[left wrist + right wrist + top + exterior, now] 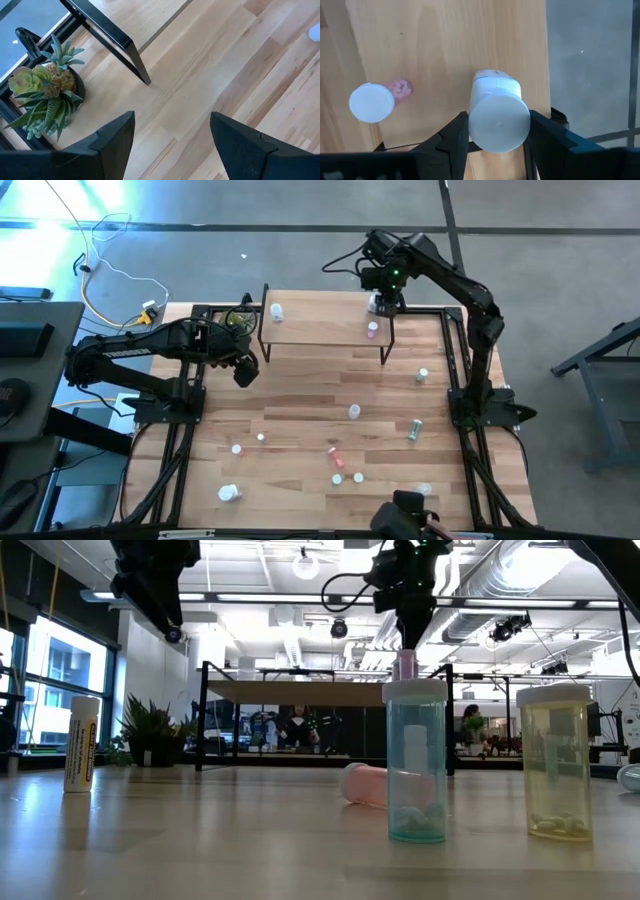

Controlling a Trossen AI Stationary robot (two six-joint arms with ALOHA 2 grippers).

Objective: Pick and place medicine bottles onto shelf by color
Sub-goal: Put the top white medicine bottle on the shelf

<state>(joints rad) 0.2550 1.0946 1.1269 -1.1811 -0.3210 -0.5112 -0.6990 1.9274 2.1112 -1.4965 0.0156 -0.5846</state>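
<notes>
The shelf point(325, 323) stands at the table's far side. On it stand a small white bottle point(277, 311) near its left end and a pink bottle with a white cap point(371, 102) near its right end. My right gripper point(385, 302) is over the shelf's far right corner, shut on a white bottle point(499, 122). My left gripper point(245, 370) hangs open and empty above the table, just near of the shelf's left leg point(132, 55). Several more bottles lie scattered on the table's near half, such as a green one point(413, 430). My right gripper pinches the white bottle between its two fingers point(457, 135), at the sides of the body just below the cap point(499, 125). The fingers come from above, pointing down. The bottle stands upright over the shelf's plank point(445, 45); whether its base rests on the plank, I cannot tell.
A small potted plant point(238, 320) stands by the shelf's left end; it also shows in the left wrist view point(47, 90). In the low view a teal bottle point(416, 765), a yellow bottle point(555, 765) and a pink one lying down point(365, 785) are close to the camera.
</notes>
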